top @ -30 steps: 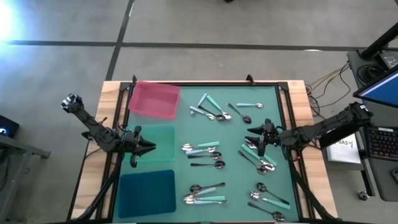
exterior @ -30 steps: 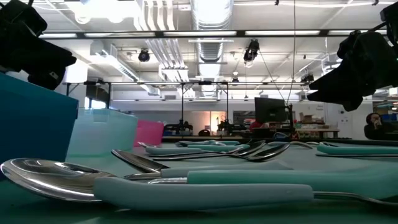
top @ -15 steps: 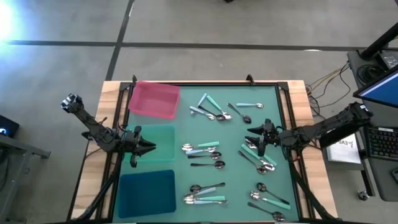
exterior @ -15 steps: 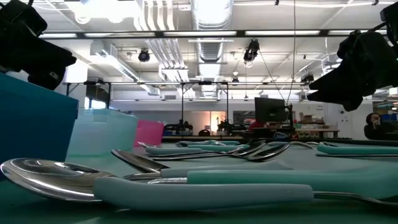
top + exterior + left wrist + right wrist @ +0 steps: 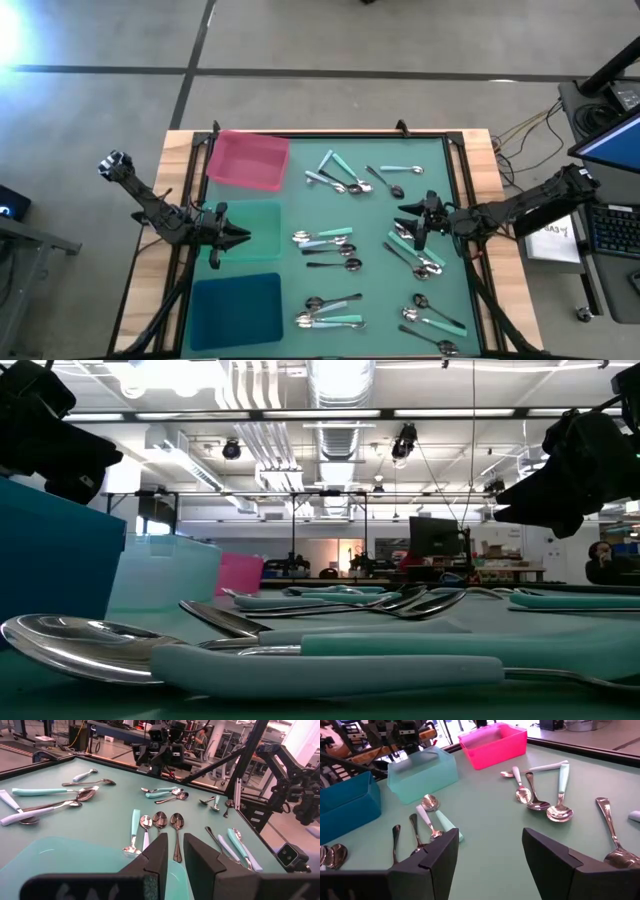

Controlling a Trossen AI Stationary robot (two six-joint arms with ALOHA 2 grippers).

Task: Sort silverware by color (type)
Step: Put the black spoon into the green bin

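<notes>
The silverware lies scattered in small groups on the green mat: spoons with silver, black or mint-teal handles, none of them held. My left gripper hovers over the left side of the mint tray. In the left wrist view its fingers stand only a narrow gap apart, with nothing between them. My right gripper hangs half open above the mat on the right, over a few spoons. The right wrist view shows its fingers with nothing between them.
A pink tray stands at the far left, and a blue tray at the near left, both in line with the mint tray. A black frame edges the mat. A teal-handled spoon lies near the front edge.
</notes>
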